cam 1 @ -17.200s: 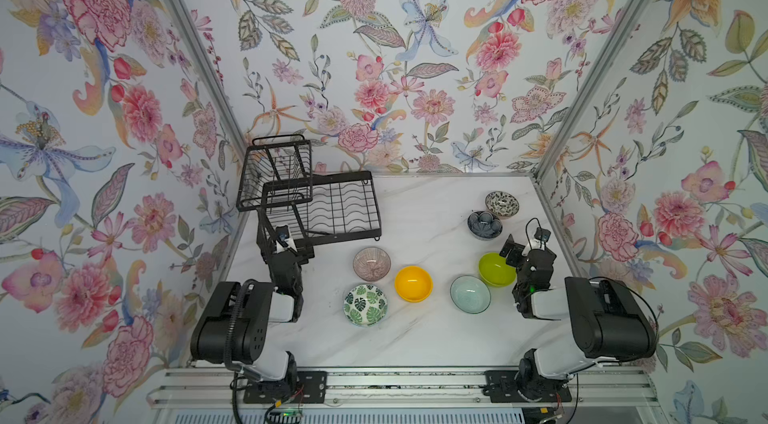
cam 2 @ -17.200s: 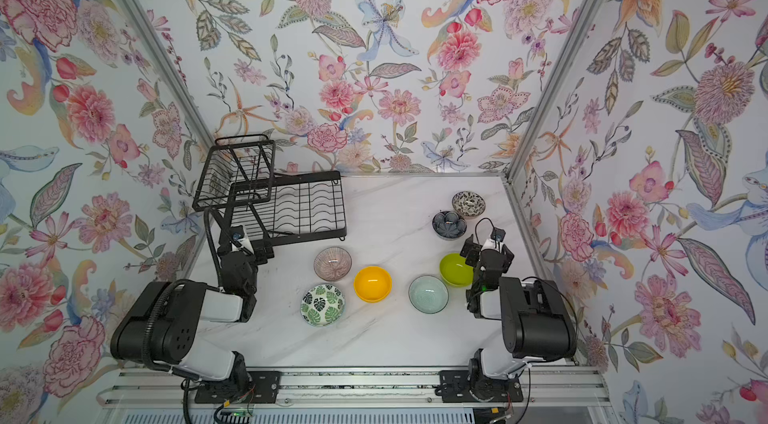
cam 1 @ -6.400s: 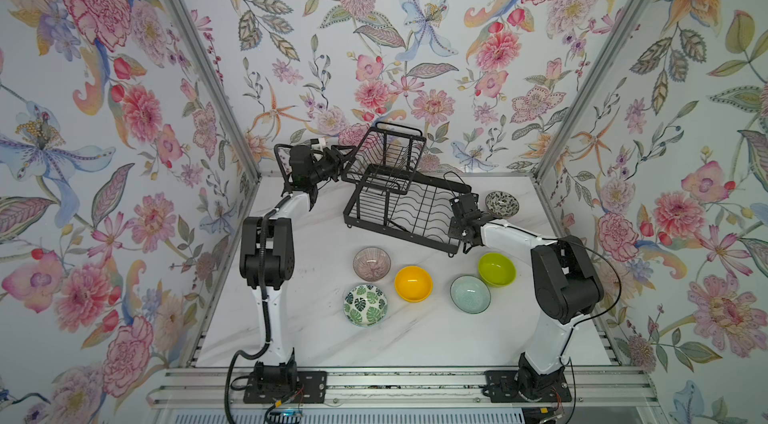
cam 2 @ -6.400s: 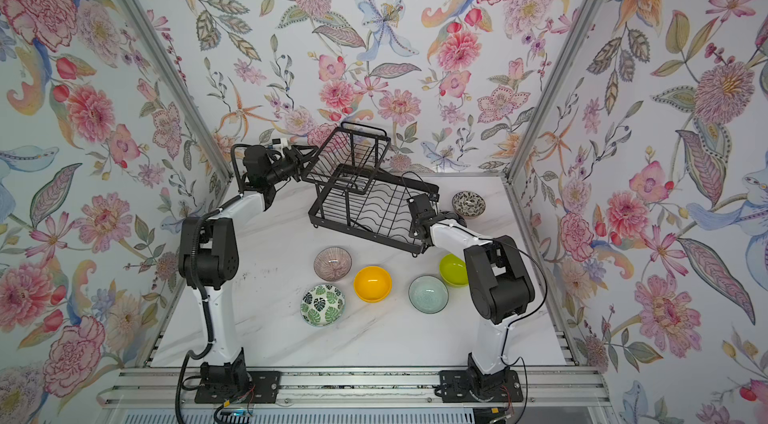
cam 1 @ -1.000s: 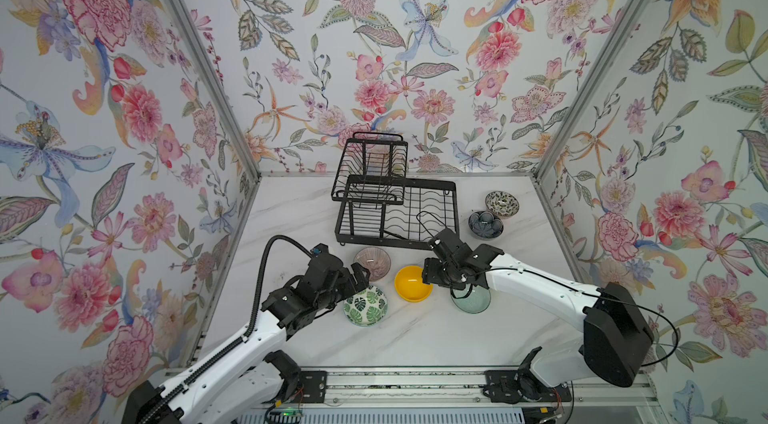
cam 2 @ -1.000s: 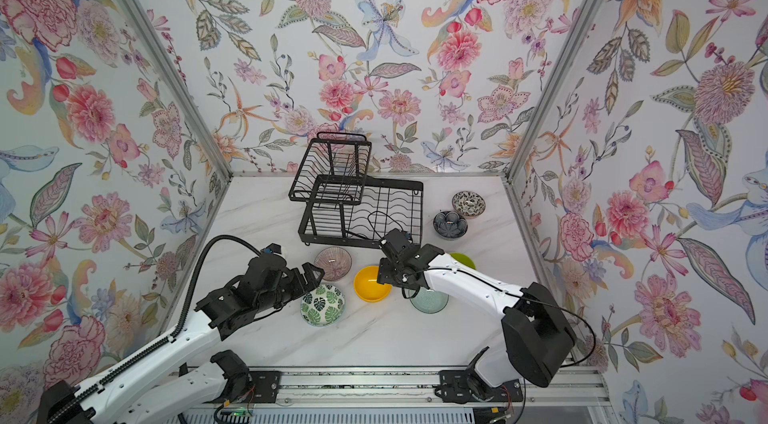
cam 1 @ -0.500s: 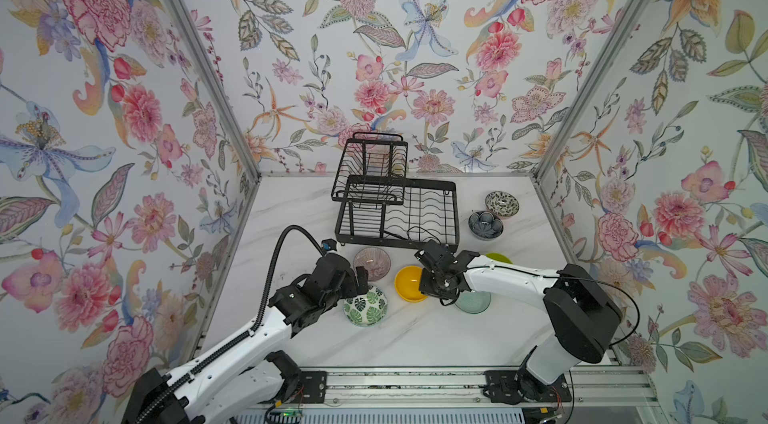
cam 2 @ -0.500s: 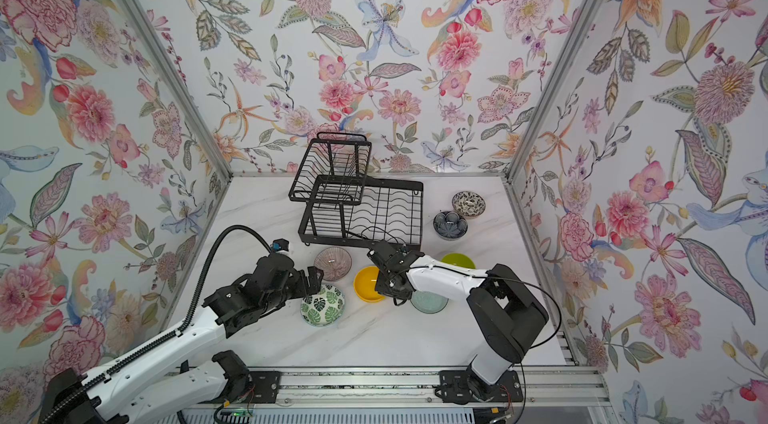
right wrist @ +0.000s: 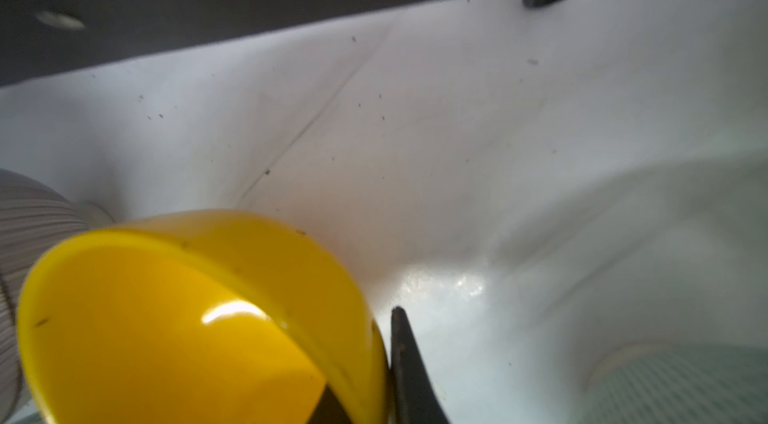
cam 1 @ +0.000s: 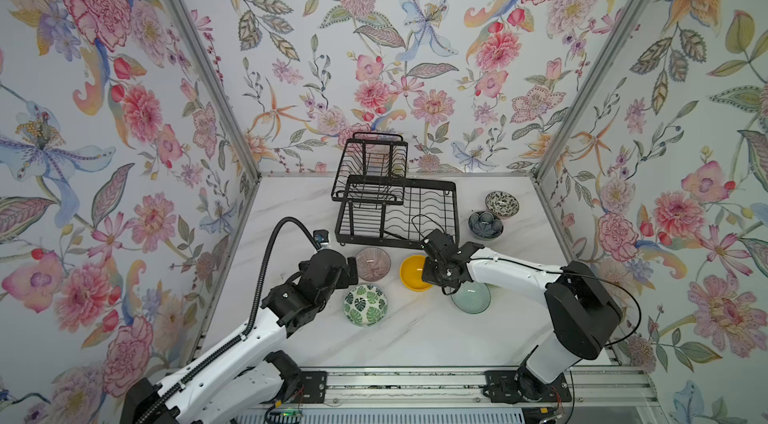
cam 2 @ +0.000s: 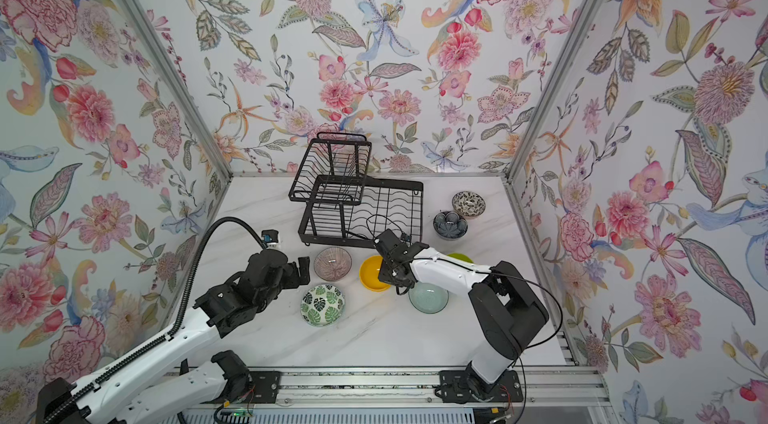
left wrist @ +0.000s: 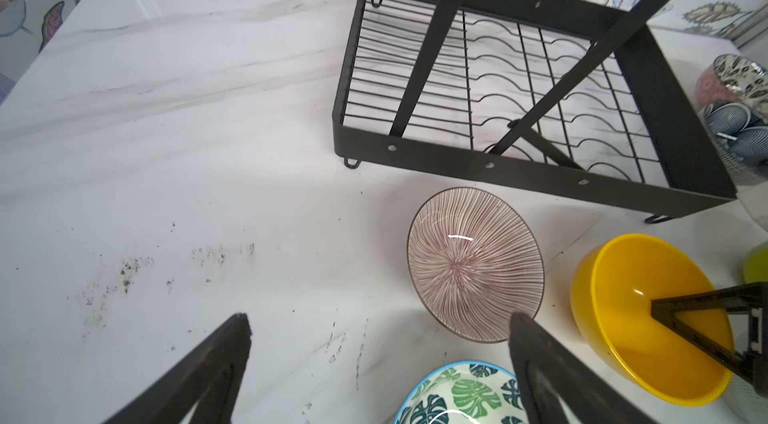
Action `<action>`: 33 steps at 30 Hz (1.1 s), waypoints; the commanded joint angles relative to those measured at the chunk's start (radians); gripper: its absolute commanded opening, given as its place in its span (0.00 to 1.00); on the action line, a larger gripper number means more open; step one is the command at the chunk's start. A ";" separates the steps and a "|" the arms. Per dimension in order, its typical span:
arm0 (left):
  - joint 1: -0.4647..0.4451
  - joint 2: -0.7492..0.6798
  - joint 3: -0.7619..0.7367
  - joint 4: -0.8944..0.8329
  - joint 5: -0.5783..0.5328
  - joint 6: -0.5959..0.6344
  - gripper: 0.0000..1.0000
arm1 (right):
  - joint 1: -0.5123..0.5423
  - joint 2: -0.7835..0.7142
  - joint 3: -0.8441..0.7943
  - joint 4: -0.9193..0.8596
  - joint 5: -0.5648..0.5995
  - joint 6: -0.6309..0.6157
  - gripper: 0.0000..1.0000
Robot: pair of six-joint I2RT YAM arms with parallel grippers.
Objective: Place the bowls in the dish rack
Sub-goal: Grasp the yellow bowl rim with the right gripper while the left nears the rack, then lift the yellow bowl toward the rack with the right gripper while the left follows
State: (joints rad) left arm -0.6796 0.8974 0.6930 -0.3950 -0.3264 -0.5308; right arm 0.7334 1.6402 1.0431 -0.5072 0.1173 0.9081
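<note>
- Table [cam 1: 291, 210]: 1, white marble top; everything stands on it.
- Rack [cam 1: 432, 181]: 1, black wire, 2 tiers. It has a wide lower tray w/ wavy slots and a smaller raised basket over the tray's back-left part. It sits at the back of the table, approx. centre.
- Arms: 2, white w/ black joints. L arm [cam 1: 249, 334] comes in from front-left. R arm [cam 1: 511, 272] comes in from front-right and reaches to the middle.
- Bowls: 7 total, all outside the rack.
- 3 bowls in a row just in front of the rack's near edge: ribbed bowl [cam 1: 372, 263], yellow bowl [cam 1: 413, 274], lime bowl [cam 2: 459, 257]. The lime one is mostly hidden under the R arm.
- 2 bowls nearer the front edge: leaf bowl [cam 1: 365, 304] and aqua bowl [cam 1: 471, 297], the latter partly under the R arm.
- 2 bowls right of the rack, side by side: dark blue bowl [cam 1: 485, 224] and black-and-white bowl [cam 1: 502, 204].
- L gripper [left wrist: 380, 318]: 1, jaws wide apart, nothing btwn them. It is just left of the ribbed bowl; in the wrist view one fingertip overlaps that bowl's rim.
- R gripper [cam 1: 432, 276]: 1, jaws clamped on the yellow bowl's wall, one finger inside, one outside. Can't tell if that bowl is off the table.
</note>
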 commanded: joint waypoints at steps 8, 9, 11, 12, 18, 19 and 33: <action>-0.030 0.162 0.276 0.111 0.427 0.025 0.99 | -0.037 -0.170 0.164 -0.056 0.195 -0.071 0.00; -0.040 0.186 0.310 0.103 0.426 0.022 0.99 | -0.041 -0.175 0.179 -0.057 0.206 -0.077 0.00; -0.051 0.234 0.402 0.082 0.416 -0.002 0.99 | -0.053 -0.177 0.236 -0.071 0.218 -0.095 0.00; -0.051 0.254 0.441 0.072 0.413 -0.017 0.99 | -0.057 -0.175 0.265 -0.081 0.224 -0.103 0.00; -0.054 0.373 0.676 -0.030 0.356 -0.041 0.99 | -0.060 -0.127 0.469 -0.106 0.236 -0.140 0.00; -0.054 0.392 0.713 -0.061 0.327 -0.043 0.99 | -0.057 -0.115 0.506 -0.112 0.240 -0.140 0.00; -0.005 0.490 0.875 -0.152 0.306 -0.083 0.81 | 0.044 -0.038 0.741 -0.107 0.287 -0.173 0.00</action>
State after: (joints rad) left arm -0.7086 1.3766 1.5406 -0.5129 -0.0139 -0.6048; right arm 0.7559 1.5990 1.7390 -0.6174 0.3721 0.7567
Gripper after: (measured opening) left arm 0.826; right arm 0.099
